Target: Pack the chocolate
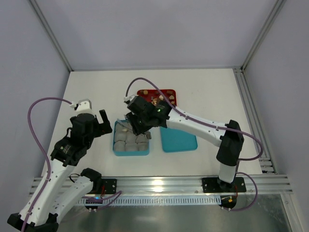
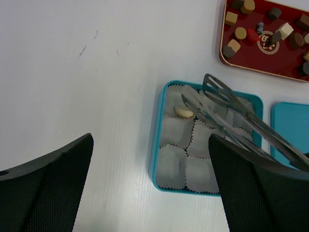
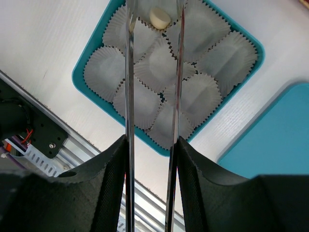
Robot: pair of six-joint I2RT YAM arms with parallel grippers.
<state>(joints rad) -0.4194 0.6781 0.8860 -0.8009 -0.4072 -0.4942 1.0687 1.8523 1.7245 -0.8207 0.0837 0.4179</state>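
A cream-white chocolate (image 2: 184,112) lies in a paper cup in the far-left corner of the teal box (image 2: 158,154); the right wrist view shows that piece (image 3: 160,19) loose between the spread tips of metal tongs (image 3: 129,96). My right gripper (image 3: 150,145) is partly closed on the tongs' two arms above the box (image 1: 131,145). More chocolate (image 2: 234,46), dark brown, tan and cream, lies on the red tray (image 2: 270,63). My left gripper (image 2: 150,145) is open and holds nothing, hovering at the box's far-left corner.
Crinkled white paper cups (image 3: 159,67) fill the box. The teal lid (image 1: 178,140) lies flat just right of the box. The red tray (image 1: 157,95) sits behind both. An aluminium rail (image 1: 193,183) runs along the near table edge.
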